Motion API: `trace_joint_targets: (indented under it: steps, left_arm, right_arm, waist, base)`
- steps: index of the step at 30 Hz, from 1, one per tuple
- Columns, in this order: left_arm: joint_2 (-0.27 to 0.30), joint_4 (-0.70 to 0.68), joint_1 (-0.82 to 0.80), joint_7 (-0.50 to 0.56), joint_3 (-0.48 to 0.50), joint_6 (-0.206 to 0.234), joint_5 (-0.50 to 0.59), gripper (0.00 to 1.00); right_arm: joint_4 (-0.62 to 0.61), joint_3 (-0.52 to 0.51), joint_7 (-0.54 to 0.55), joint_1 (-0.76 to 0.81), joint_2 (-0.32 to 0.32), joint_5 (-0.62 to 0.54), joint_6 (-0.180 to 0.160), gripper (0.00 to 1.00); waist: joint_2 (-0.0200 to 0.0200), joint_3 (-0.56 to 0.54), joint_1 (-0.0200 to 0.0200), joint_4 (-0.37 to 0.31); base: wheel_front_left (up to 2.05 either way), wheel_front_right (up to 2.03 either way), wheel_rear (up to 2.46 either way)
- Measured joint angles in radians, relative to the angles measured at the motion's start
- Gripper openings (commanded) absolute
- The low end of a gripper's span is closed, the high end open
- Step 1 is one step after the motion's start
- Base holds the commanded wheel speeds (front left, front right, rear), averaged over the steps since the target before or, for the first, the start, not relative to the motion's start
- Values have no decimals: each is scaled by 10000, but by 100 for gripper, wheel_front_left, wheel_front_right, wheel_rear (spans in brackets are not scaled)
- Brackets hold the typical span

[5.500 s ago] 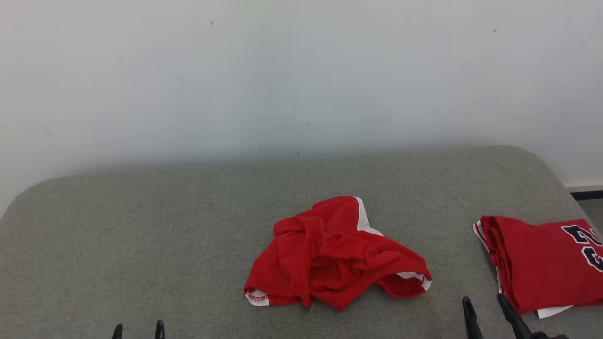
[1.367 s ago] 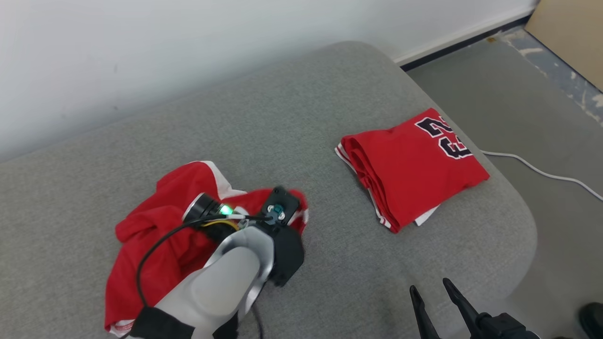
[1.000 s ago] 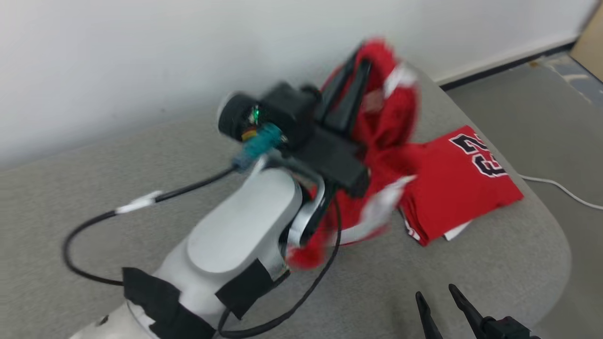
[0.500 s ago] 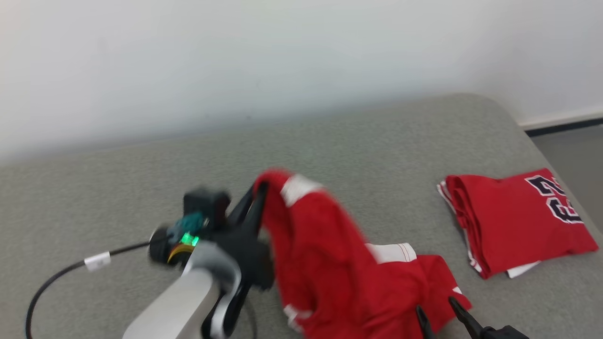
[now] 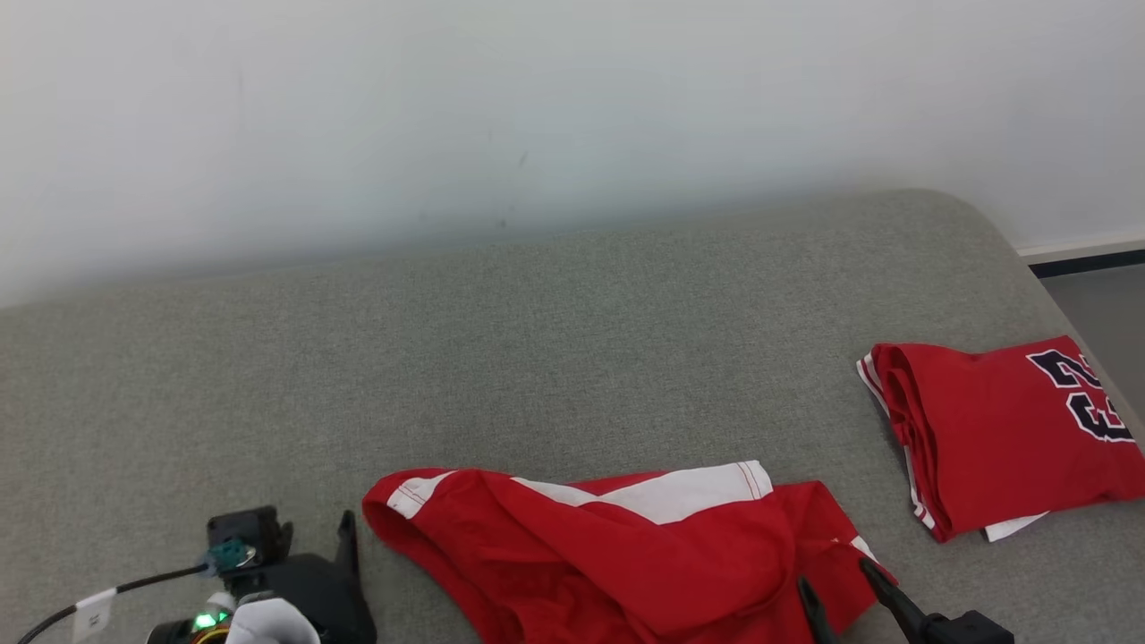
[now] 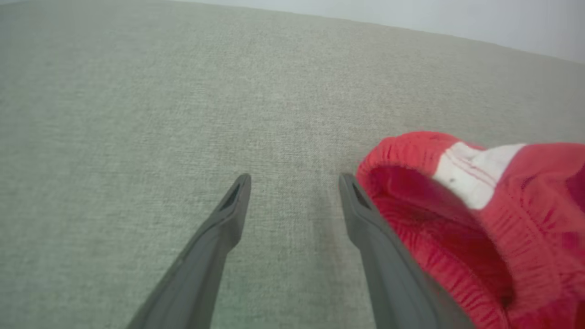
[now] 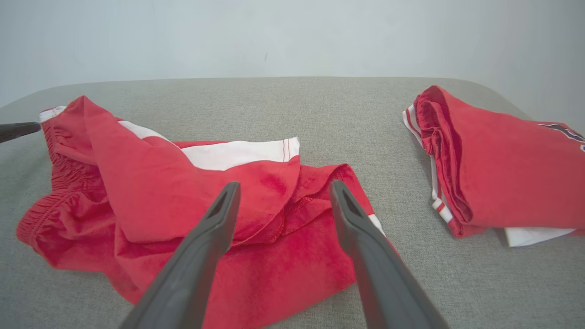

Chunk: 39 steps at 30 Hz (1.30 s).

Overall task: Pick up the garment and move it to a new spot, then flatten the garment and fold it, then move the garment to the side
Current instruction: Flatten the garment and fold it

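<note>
The garment (image 5: pixel 626 555) is a pair of red shorts with white panels, lying loosely spread and creased near the front of the grey cushion (image 5: pixel 537 340). My left gripper (image 6: pixel 295 180) stands open over bare cushion, with the elastic waistband (image 6: pixel 480 228) just beside its right finger. In the head view one of its fingers (image 5: pixel 346 541) shows at the lower left, next to the garment's left end. My right gripper (image 5: pixel 834 574) is open and hovers over the garment's right part (image 7: pixel 183 201), holding nothing.
A folded red jersey (image 5: pixel 1002 438) with dark numbers lies at the cushion's right end, also seen in the right wrist view (image 7: pixel 493 169). A white wall (image 5: pixel 537 107) runs behind the cushion. Grey floor (image 5: pixel 1105 304) shows past the right edge.
My left gripper has opened and let the garment go; it now lies spread on the cushion. The left arm has drawn back to the lower left. The head camera has also shifted.
</note>
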Motion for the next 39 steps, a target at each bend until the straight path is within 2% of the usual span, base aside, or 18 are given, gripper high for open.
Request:
trace_joint_targets:
  steps: [4,7,10,12,21,24,29,34,39]
  left_arm:
    - [38,190,289,-213,539,-69,-516,100]
    - [-136,-79,348,-173,826,-456,-980,100]
    - [-499,-341,178,374,1053,-1012,-1616,100]
    - [-585,-336,103,569,1060,-984,-1712,100]
    - [-558,-729,76,777,1087,-395,-1825,100]
    - [-416,-1417,359,675,1164,-100,-1812,100]
    - [-263,-2826,1172,1179,823,468,-1789,100]
    - [125,-3595,1514,1329,886,1233,-1705,100]
    - [244,-4596,1862,1465,970,1576,-1743,100]
  right_arm:
    - [-56,-134,36,90,12,-12,0,100]
    - [-96,-109,40,150,42,-15,0,100]
    - [-117,23,48,159,67,-15,0,100]
    - [-115,134,52,130,69,-15,0,100]
    - [-128,-136,23,102,59,-6,0,100]
    - [-142,-205,-25,154,86,-12,0,100]
    - [-117,-222,-67,208,173,-13,0,100]
    - [-92,-173,-100,178,222,-29,0,100]
    - [-79,-159,-109,148,232,-33,0,100]
  waist:
    - [0,-85,0,68]
    - [0,-136,0,161]
    - [-1,-156,0,206]
    - [0,-146,0,146]
    - [0,-32,0,-267]
    - [0,20,0,-372]
    - [0,63,0,-379]
    - [0,108,0,-301]
    - [0,127,0,-302]
  base:
    - [0,0,0]
    - [0,0,0]
    - [0,0,0]
    - [0,0,0]
    - [0,0,0]
    - [0,0,0]
    - [0,0,0]
    - [0,0,0]
    - [0,0,0]
